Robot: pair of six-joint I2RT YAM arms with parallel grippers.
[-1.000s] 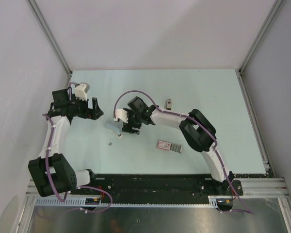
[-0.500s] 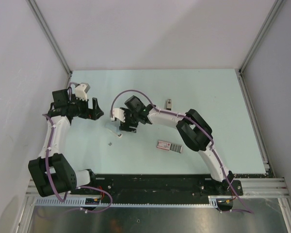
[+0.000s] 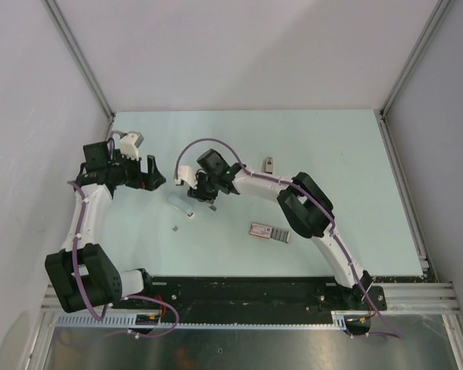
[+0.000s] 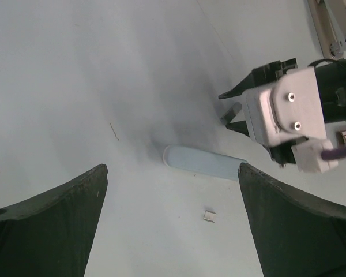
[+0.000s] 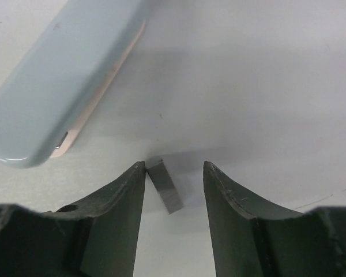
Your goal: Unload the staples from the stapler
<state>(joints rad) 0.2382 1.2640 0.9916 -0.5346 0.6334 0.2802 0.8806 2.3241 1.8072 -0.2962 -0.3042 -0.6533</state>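
No legible text, brand or number in any view. Pink-and-grey packet (image 3: 270, 232), near centre of table: printed marks on its face, too small to read. Stapler (image 3: 268, 164), left of centre: no readable marking.

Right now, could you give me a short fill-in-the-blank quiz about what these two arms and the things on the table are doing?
1. In the right wrist view, a small grey strip lies ___ the jaws of the right gripper.
2. The left gripper has its jaws wide open and holds ___.
3. Seen from above, the pink-and-grey packet lies nearer the ___ arm.

Missing words: between; nothing; right.
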